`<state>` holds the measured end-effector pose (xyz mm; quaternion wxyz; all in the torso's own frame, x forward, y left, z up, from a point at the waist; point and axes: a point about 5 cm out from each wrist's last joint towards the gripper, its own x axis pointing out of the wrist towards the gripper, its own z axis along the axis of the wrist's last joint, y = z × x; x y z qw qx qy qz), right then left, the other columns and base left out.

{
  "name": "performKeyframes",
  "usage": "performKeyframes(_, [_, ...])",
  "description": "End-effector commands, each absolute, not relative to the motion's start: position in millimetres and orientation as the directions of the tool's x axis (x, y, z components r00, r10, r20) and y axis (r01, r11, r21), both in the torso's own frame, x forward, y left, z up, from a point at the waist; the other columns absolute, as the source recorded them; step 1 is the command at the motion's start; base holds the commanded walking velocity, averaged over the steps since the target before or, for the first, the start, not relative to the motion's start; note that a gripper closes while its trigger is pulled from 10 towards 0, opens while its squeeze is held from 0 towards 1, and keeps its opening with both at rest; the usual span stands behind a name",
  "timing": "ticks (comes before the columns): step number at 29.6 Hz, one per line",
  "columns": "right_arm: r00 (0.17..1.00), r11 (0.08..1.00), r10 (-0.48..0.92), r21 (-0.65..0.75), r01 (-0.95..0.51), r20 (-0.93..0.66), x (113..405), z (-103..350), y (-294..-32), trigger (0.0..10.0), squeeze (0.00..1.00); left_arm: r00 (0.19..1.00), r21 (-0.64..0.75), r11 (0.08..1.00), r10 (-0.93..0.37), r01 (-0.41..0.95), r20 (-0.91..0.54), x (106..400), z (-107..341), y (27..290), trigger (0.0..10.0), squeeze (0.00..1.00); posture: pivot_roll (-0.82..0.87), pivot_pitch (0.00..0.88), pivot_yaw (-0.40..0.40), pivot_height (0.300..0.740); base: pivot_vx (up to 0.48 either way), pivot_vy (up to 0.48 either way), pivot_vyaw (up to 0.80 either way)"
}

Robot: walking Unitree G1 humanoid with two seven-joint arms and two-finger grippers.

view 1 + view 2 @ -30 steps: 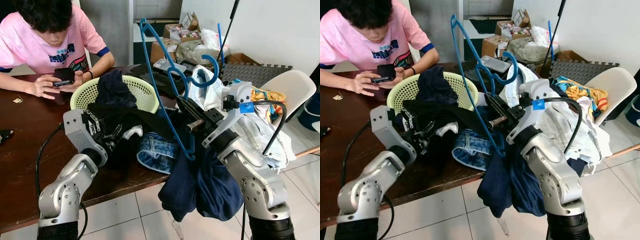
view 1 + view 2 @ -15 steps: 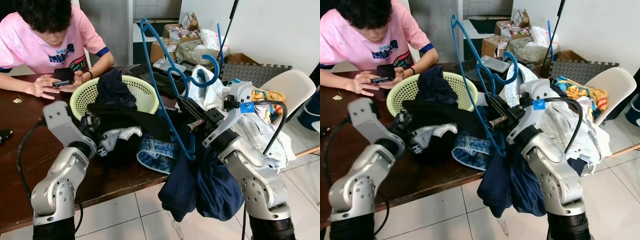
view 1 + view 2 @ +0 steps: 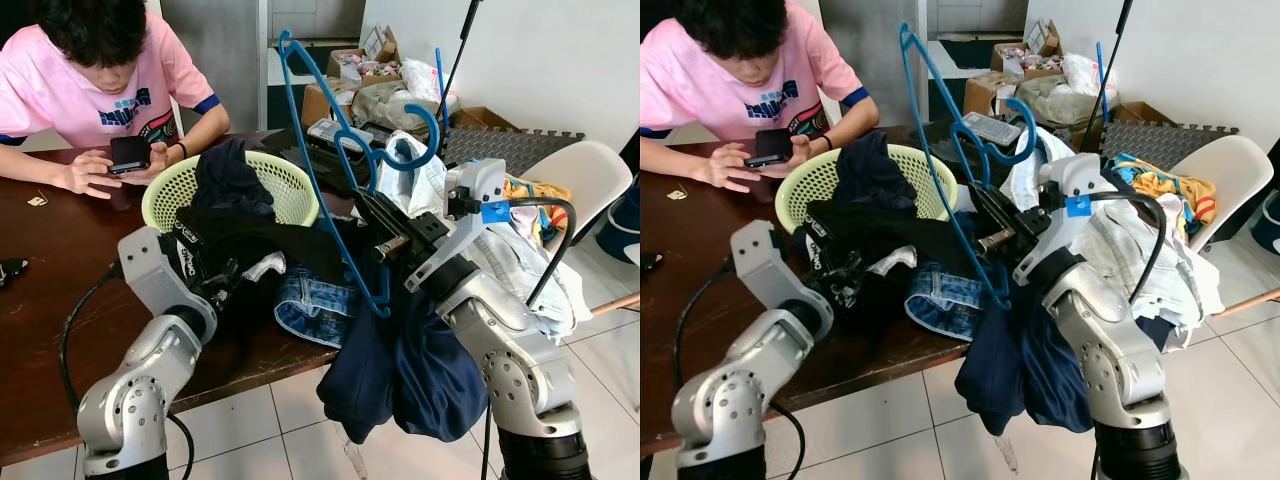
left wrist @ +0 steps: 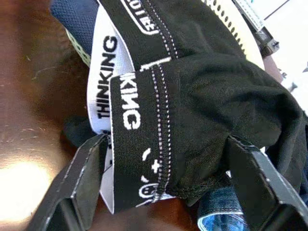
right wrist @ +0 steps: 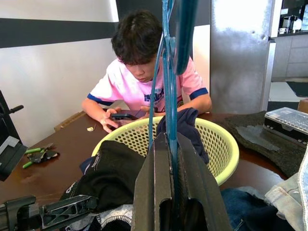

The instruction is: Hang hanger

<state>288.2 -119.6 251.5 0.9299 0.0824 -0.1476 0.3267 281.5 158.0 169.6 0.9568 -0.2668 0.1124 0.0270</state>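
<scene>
While the brown table [image 3: 60, 250] lay heaped with clothes, the right gripper [image 3: 385, 238] clenched the blue hanger [image 3: 335, 150] upright above its edge; the left gripper [image 4: 163, 187], fingers spread, straddled the black garment [image 4: 207, 96] and needed a firm waistband pinch, I judged.

Blue plastic hanger [image 3: 335, 150] — thin-framed, held upright and tilted above the table edge, hook curling toward the robot's right. Its lower corner sits just beside the clothes pile — bare, no garment on it.
</scene>
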Motion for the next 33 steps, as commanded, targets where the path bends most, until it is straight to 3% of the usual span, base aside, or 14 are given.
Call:
performKeyframes(1, [0.744, 0.776, 0.578, 0.056, -0.628, 0.335, 287.4, 253.0, -122.4, 10.0, 0.00, 0.970, -0.468, 0.871, 0.038, -0.149, -0.239, 277.7, 171.8, 161.2, 10.0, 1.00, 0.06, 0.081, -0.042, 0.740, 0.000, 0.000, 0.00])
performKeyframes(7, [0.742, 0.774, 0.580, 0.057, -0.631, 0.336, 287.6, 253.1, -122.2, 10.0, 0.00, 0.961, -0.475, 0.857, 0.076, -0.200, -0.267, 274.6, 168.1, 171.2, 10.0, 1.00, 0.06, 0.080, -0.045, 0.740, 0.000, 0.000, 0.00])
performKeyframes(13, [0.738, 0.770, 0.584, 0.057, -0.636, 0.338, 287.8, 253.4, -120.2, 10.0, 0.00, 0.973, -0.529, 0.840, -0.003, -0.122, -0.230, 282.8, 169.2, 165.7, 10.0, 1.00, 0.06, 0.077, -0.047, 0.740, 0.000, 0.000, 0.00])
performKeyframes(14, [0.737, 0.770, 0.585, 0.055, -0.636, 0.339, 287.5, 253.6, -120.2, 10.0, 0.00, 0.975, -0.540, 0.837, -0.038, -0.089, -0.219, 286.8, 169.7, 163.0, 10.0, 0.00, 0.05, 0.073, -0.044, 0.740, 0.000, 0.000, 0.00])
performKeyframes(25, [0.735, 0.771, 0.586, 0.046, -0.635, 0.341, 286.1, 255.0, -122.2, 10.0, 0.00, 0.968, -0.567, 0.824, -0.157, 0.020, -0.194, 293.7, 171.4, 149.7, 10.0, 0.00, 0.04, 0.068, -0.042, 0.740, 0.000, 0.000, 0.00])
performKeyframes(26, [0.735, 0.770, 0.587, 0.046, -0.636, 0.341, 286.2, 255.1, -122.0, 10.0, 0.00, 0.969, -0.566, 0.824, -0.155, 0.021, -0.190, 293.9, 172.0, 149.8, 9.3, 0.00, 0.04, 0.068, -0.042, 0.740, 0.000, 0.000, 0.00])
performKeyframes(28, [0.735, 0.770, 0.587, 0.046, -0.636, 0.341, 286.2, 255.1, -122.0, 10.0, 0.00, 0.969, -0.566, 0.824, -0.155, 0.021, -0.190, 293.9, 172.0, 149.8, 9.3, 0.00, 0.04, 0.068, -0.042, 0.740, 0.000, 0.000, 0.00])
performKeyframes(29, [0.734, 0.769, 0.588, 0.046, -0.638, 0.341, 286.2, 255.1, -121.7, 10.0, 0.00, 0.971, -0.568, 0.822, -0.157, 0.027, -0.183, 294.5, 172.8, 150.1, 2.1, 0.00, 0.04, 0.068, -0.042, 0.740, 0.000, 0.000, 0.00])
performKeyframes(30, [0.732, 0.768, 0.589, 0.046, -0.639, 0.341, 286.2, 255.1, -121.3, 10.0, 0.00, 0.973, -0.569, 0.822, -0.159, 0.037, -0.166, 295.4, 175.2, 150.9, 0.0, 0.00, 0.04, 0.068, -0.042, 0.740, 0.000, 0.000, 0.00])
performKeyframes(33, [0.732, 0.767, 0.590, 0.046, -0.640, 0.341, 286.2, 254.9, -121.0, 10.0, 0.00, 0.975, -0.566, 0.823, -0.164, 0.051, -0.150, 296.3, 177.3, 151.3, 0.0, 0.00, 0.05, 0.064, -0.043, 0.740, 0.000, 0.000, 0.00])
